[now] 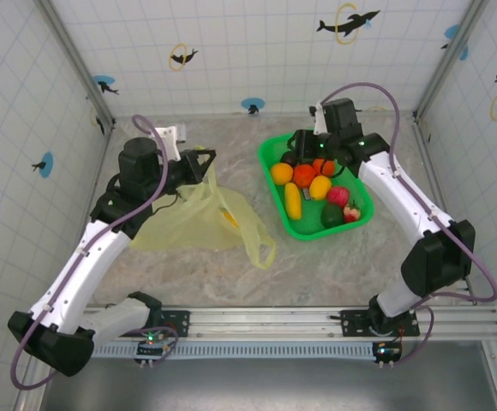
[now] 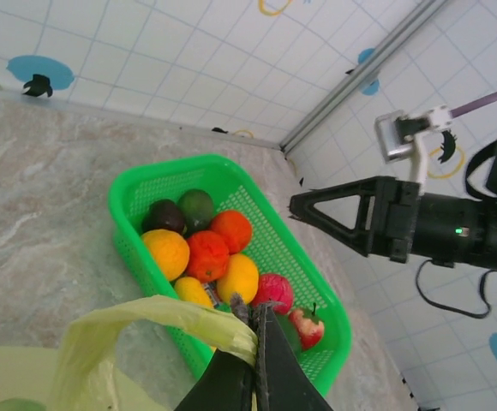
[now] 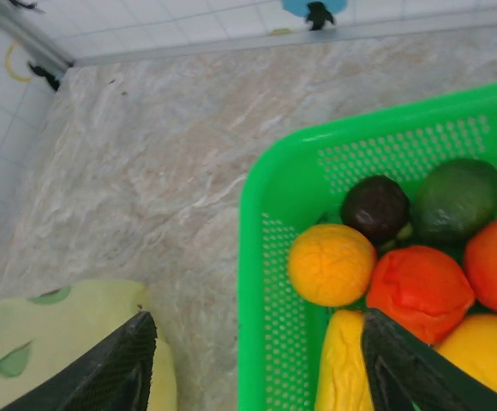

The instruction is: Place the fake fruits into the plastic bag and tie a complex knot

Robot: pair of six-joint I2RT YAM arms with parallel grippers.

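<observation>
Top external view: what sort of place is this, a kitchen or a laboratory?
Probably a laboratory robot cell: a left arm and right arm bolted to a rail, white grid walls with stickers enclosing the table, and a basket of fake fruits.

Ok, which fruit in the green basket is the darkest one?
The small near-black round fruit at the basket's far end, beside the dark green fruit and above the yellow-orange one. All the others are brighter.
</observation>
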